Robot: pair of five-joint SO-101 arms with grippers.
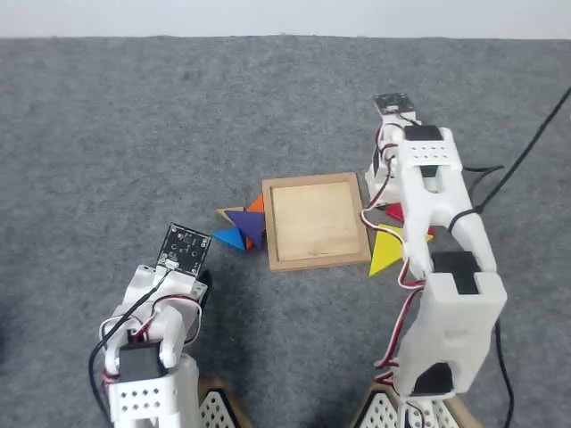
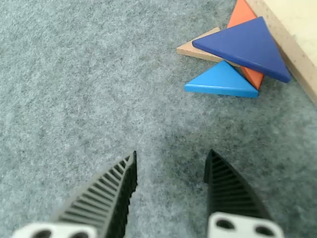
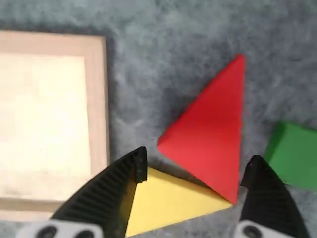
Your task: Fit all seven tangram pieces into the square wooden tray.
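The right claw, spread wide, hangs directly above the red wooden triangle, which lies just right of the square wooden tray, touching the yellow wooden triangle; the left claw, only part open, sits well left.

Pale wooden tray, red triangle, yellow triangle, green piece

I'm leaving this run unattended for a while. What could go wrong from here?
1. The right gripper hangs open over the spot where the red triangle meets the yellow triangle. Closing there may catch both or shove one away.
2. Beside the tray, the dark blue triangle lies on the orange piece and the tan piece. Pulling a lower one would likely scatter the stack.
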